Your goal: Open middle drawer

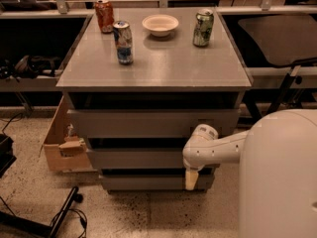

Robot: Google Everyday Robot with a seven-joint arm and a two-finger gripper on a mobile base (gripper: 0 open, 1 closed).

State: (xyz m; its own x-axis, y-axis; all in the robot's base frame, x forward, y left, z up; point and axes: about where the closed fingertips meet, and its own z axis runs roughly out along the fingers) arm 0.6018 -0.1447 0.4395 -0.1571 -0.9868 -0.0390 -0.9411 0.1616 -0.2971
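The grey cabinet has three stacked fronts. The middle drawer (136, 158) is the second front, flat and handleless, with a dark gap above it. The taller top front (148, 123) is above it and the short lowest front (143, 182) below. My white arm reaches in from the right, and its wrist (200, 145) sits against the right end of the middle drawer. My gripper (190, 179) points down in front of the right end of the lowest front.
On the cabinet top (163, 58) stand an orange can (104, 15), a blue can (123, 42), a white bowl (160, 24) and a green can (203, 28). A cardboard box (62, 143) sits left of the cabinet. Cables lie on the floor (64, 217).
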